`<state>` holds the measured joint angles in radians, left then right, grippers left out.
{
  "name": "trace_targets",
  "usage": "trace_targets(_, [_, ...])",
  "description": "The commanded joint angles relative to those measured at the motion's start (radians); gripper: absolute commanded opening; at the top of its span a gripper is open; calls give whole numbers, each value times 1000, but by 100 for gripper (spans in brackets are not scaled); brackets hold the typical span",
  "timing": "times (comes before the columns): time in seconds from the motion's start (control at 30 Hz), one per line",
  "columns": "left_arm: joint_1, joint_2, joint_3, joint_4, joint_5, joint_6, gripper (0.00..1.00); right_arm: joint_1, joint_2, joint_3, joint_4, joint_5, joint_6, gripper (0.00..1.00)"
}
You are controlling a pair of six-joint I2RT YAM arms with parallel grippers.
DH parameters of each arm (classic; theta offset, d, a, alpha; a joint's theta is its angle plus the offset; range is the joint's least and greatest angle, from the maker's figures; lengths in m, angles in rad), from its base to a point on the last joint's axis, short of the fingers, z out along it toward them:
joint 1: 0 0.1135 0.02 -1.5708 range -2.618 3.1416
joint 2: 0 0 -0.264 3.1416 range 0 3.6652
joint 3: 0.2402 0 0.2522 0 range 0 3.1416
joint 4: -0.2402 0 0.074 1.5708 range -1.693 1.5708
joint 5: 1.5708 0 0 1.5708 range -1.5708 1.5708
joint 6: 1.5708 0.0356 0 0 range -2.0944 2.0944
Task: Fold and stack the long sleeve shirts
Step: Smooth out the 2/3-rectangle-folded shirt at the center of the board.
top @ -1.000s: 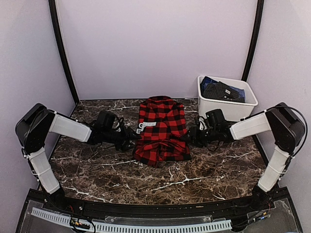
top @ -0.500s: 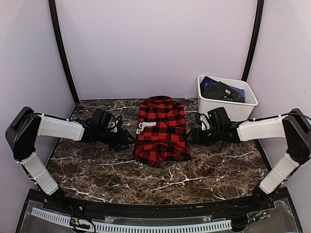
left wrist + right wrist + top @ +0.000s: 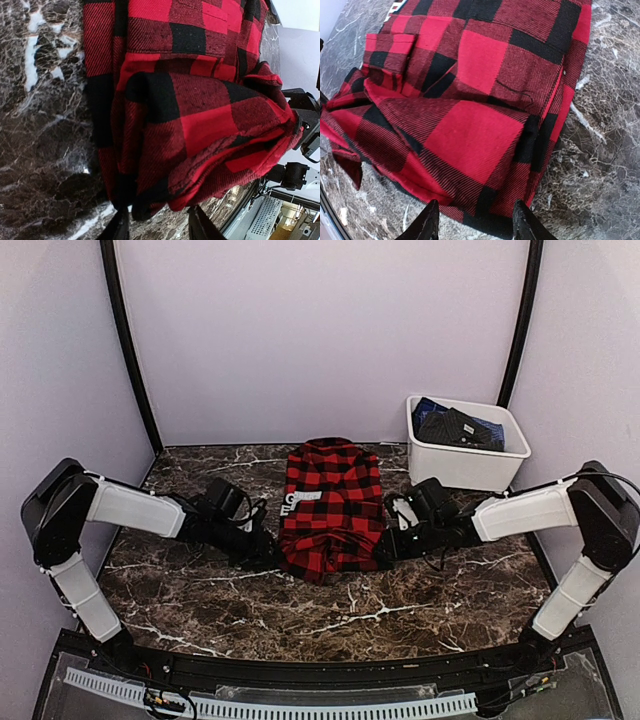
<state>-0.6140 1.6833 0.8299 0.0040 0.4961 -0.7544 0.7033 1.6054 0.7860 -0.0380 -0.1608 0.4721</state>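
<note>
Two grippers sat low over the dark marble table (image 3: 200,600), one at each side of a single folded shirt.

On the left, the left gripper (image 3: 262,548) lay close to the tabletop at the near left corner of the red-and-black flannel shirt (image 3: 332,502). In the left wrist view its fingers (image 3: 120,229) stood partly apart. The shirt's layered hem came down just to the mouth of the gap between them. The cloth showed no pinch or bunching there, so the jaws were open and held nothing. Whether the tips touched the fabric could not be told.

The shirt lay in the middle of the table, folded into a compact rectangle running from near to far. A pale strip (image 3: 289,502) with white letters showed at its left edge. The near end looked thicker, with several folds stacked one over another.

At the shirt's near right corner was the right gripper (image 3: 385,548), also low to the table. In the right wrist view its fingers (image 3: 427,222) were spread about as wide as the shirt's corner. The black-and-red edge of the cloth lay between the tips. The fabric there was flat and unsqueezed, so this gripper too was open, with no hold on anything.

Farther right, at the back right corner and well apart from the shirt, stood a white tub (image 3: 470,468). Dark and blue cloth (image 3: 455,425) lay inside it.
</note>
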Motion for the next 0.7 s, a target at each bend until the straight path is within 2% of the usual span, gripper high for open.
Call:
trace_targets(0.0, [-10, 43, 73, -7, -5, 12, 35, 16, 33, 45, 3, 41, -5, 43])
trace_targets(0.13, [-13, 71, 113, -7, -5, 10, 25, 18, 39, 68, 2, 49, -1, 36])
trace_targets(0.3, [-13, 73, 145, -14, 3, 11, 9, 18, 40, 100, -9, 54, 4, 19])
trace_targets(0.5, [-9, 78, 183, -8, 26, -15, 5, 18, 42, 133, -15, 71, 13, 5])
trace_targets(0.67, [18, 124, 202, 118, 108, -144, 0, 16, 80, 208, -48, 134, 25, 0])
